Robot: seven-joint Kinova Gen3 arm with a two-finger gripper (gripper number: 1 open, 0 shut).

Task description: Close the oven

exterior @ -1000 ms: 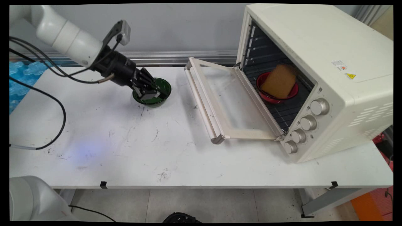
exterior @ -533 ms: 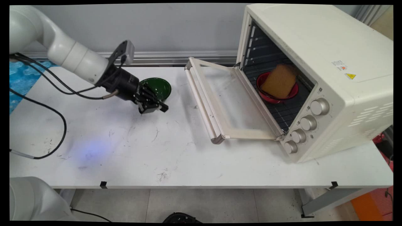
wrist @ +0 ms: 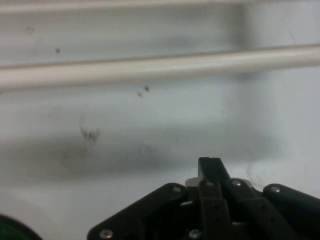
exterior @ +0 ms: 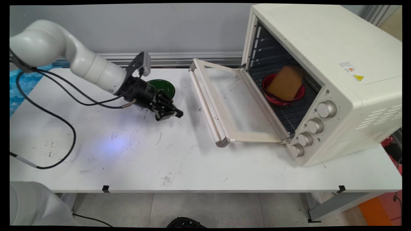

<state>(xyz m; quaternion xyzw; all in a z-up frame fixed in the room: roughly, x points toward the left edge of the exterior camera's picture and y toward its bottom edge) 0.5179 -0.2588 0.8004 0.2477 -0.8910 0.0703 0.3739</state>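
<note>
My black gripper (exterior: pixel 170 114) hangs low over the white table (exterior: pixel 128 154), just right of and nearer than a green bowl (exterior: pixel 165 87). Its fingers are pressed together with nothing between them, pointing toward the oven door. In the hand view the gripper (wrist: pixel 211 165) shows one joined tip, and a sliver of the green bowl (wrist: pixel 9 233) sits at the bottom left corner. The open oven door's handle bar (wrist: pixel 160 67) crosses that view ahead of the fingers.
A cream toaster oven (exterior: pixel 324 73) stands at the right with its glass door (exterior: pixel 237 106) folded down onto the table. Inside on the rack sits a red bowl (exterior: pixel 273 96) holding a brown slab (exterior: pixel 285 82). Black cables (exterior: pixel 64 109) trail over the table's left part.
The gripper has left the green bowl and travelled right and toward the table's near side, dropping closer to the oven door. The bowl stays in place.
</note>
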